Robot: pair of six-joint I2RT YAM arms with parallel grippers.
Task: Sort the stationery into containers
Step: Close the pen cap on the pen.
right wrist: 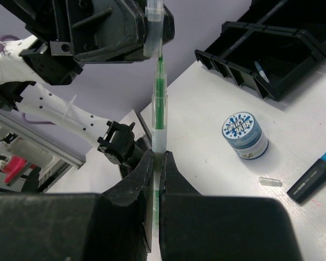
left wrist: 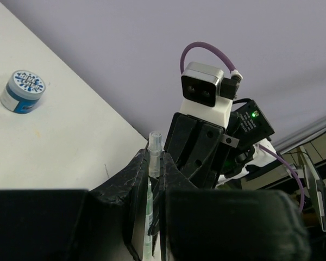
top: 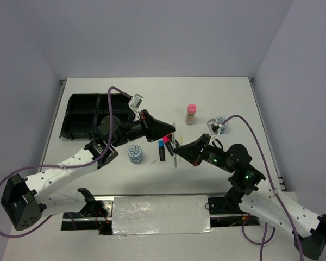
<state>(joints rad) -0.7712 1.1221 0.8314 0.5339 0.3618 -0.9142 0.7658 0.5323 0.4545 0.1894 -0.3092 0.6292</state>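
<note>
Two sets of fingers share one thin clear-barrelled pen with a green core, held in the air above the white bench. The left fingers pinch its capped end, and the right fingers are closed on the barrel partway down. This looks like the cap being pulled off. The black ridged plastic tray lies behind the left fingers.
</note>
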